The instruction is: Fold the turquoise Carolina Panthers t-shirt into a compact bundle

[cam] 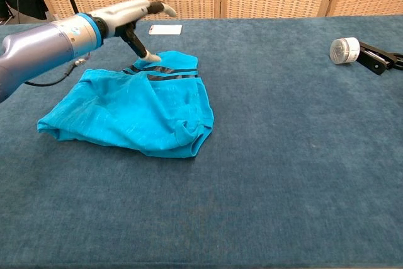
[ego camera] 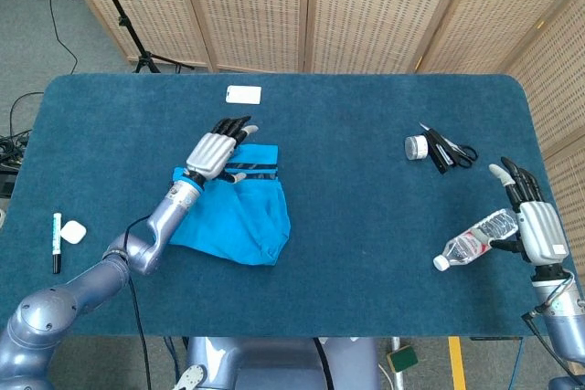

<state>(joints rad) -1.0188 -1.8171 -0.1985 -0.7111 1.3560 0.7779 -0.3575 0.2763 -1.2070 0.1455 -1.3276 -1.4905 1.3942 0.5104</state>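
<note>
Turquoise t-shirt (cam: 135, 111) crumpled in loose bundle, black stripes showing, left hand (ego camera: 217, 146) spread above it, empty

Even, bright overhead lighting; soft faint shadows on the counter (cam: 283, 155); both views sharp, mild edge distortion, no glare.

Both arms are smooth, rounded metal in a silvery blue-grey, and the left arm (ego camera: 137, 248) wears a bright blue ring at the wrist with a thin black cable trailing beside its forearm. The left hand (ego camera: 213, 148) has a pale, ribbed silver-white back and black fingers (ego camera: 230, 124) ending in light tips. The right hand (ego camera: 537, 226) is built the same, white-backed with dark fingers.
</note>
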